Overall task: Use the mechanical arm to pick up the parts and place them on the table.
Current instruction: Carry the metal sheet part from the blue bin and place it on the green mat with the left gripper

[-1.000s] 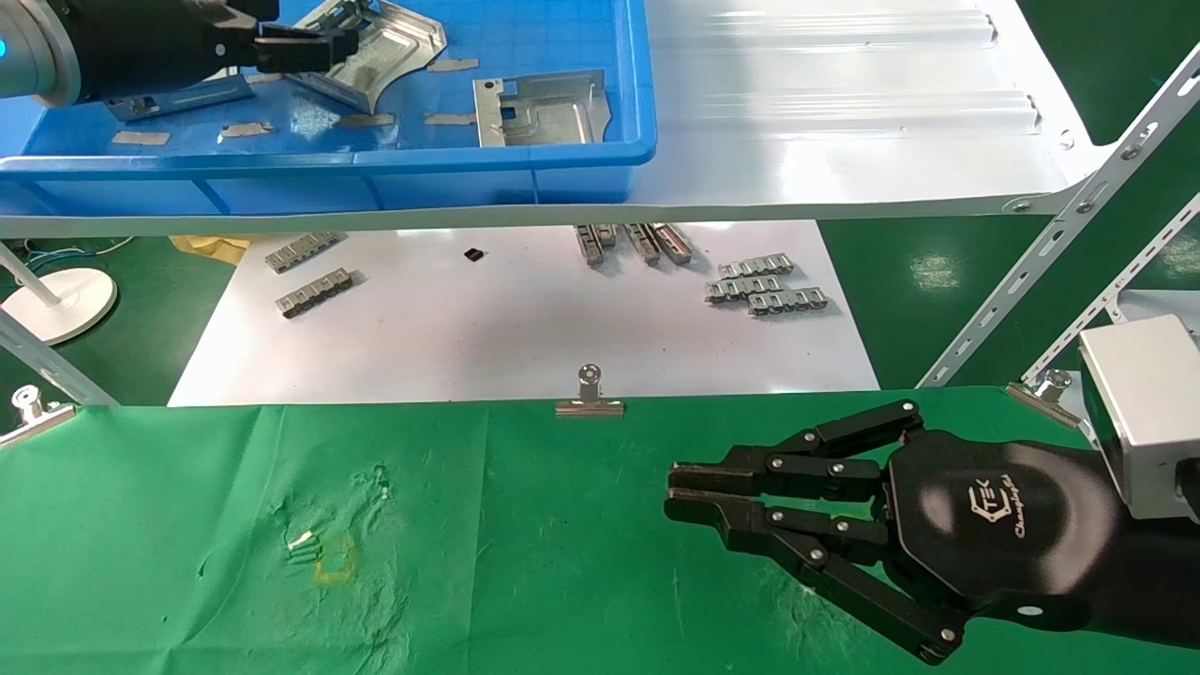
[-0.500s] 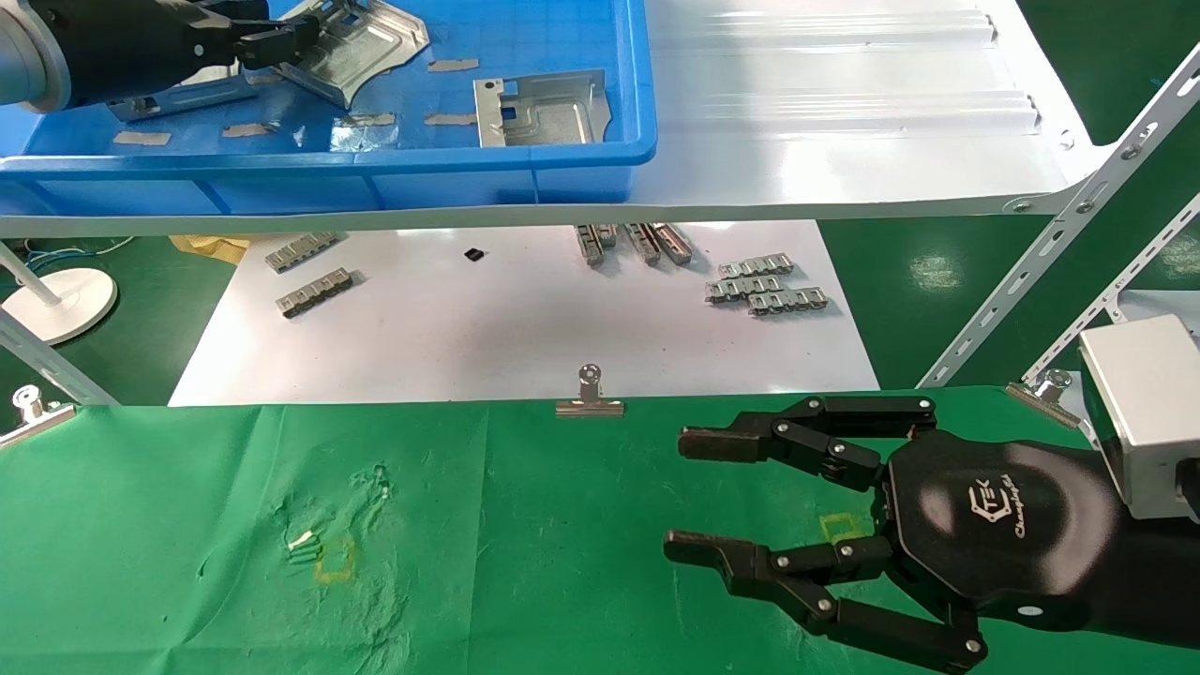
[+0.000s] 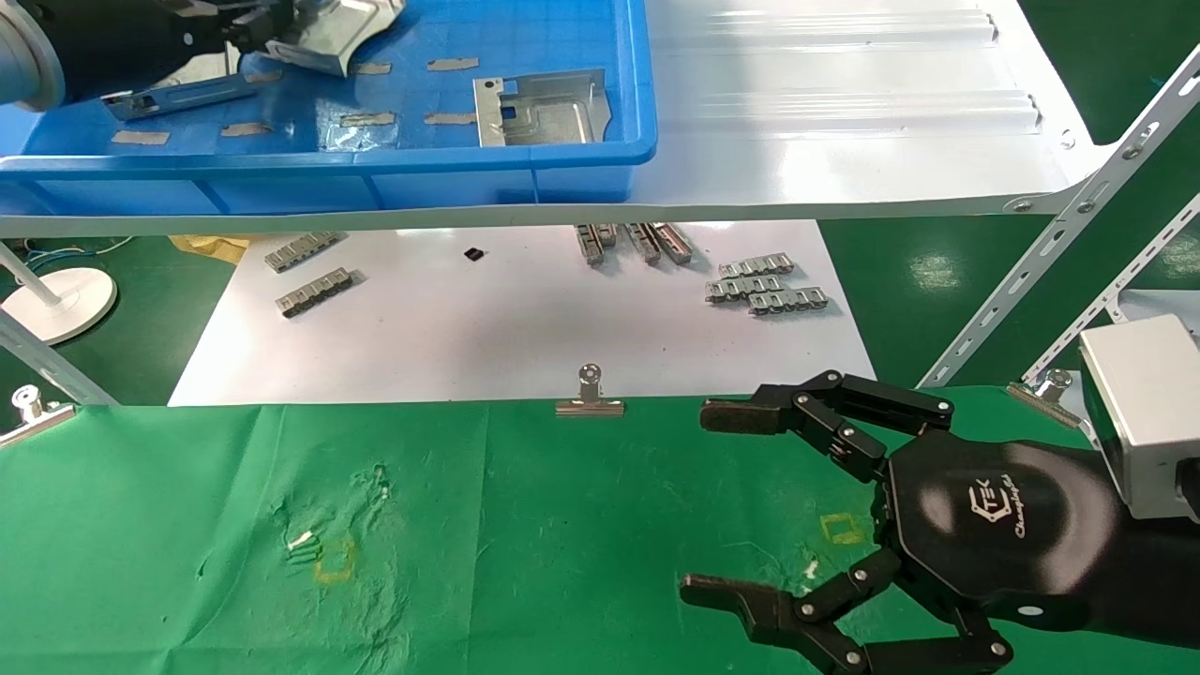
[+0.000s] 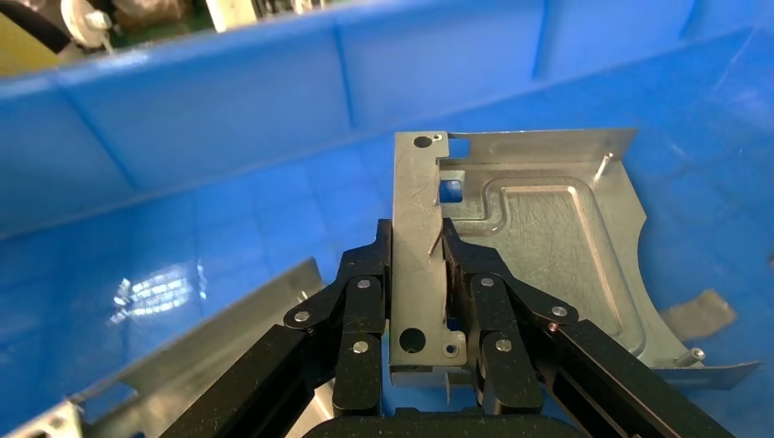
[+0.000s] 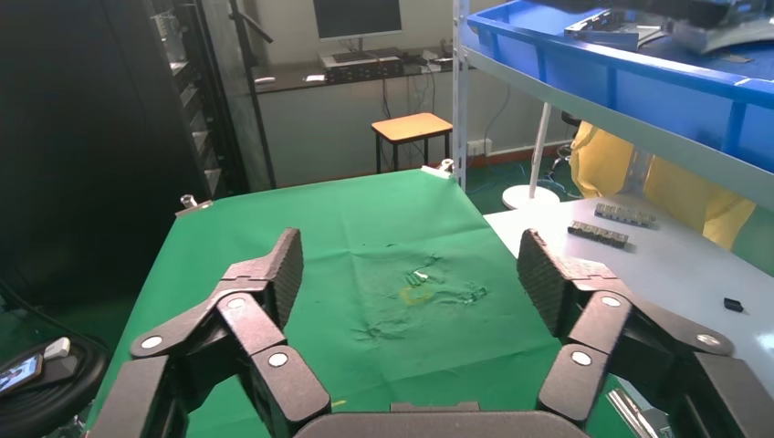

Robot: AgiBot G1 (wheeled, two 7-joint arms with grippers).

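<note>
My left gripper (image 3: pixel 272 23) is over the blue bin (image 3: pixel 562 150) at the far left, shut on the folded edge of a shiny silver bracket (image 3: pixel 328 33) and holding it above the bin floor. In the left wrist view the left gripper (image 4: pixel 417 246) clamps that bracket (image 4: pixel 538 237) from both sides. A second bracket (image 3: pixel 542 108) lies flat in the bin's right part. My right gripper (image 3: pixel 717 503) is open wide and empty well above the green cloth table (image 3: pixel 469 525). It also shows in the right wrist view (image 5: pixel 411 265), with the cloth (image 5: pixel 274 219) between the pads.
The bin stands on a glossy white shelf (image 3: pixel 844 112). Below it a white sheet (image 3: pixel 516 328) holds grey link strips (image 3: pixel 764 286). A binder clip (image 3: pixel 589 398) grips the cloth's far edge. Slanted shelf braces (image 3: pixel 1050 244) stand at the right. A third silver bracket (image 3: pixel 178 92) lies in the bin.
My right gripper has opened from shut to wide open. My left gripper has lifted the bracket off the bin floor and drawn it to the left.
</note>
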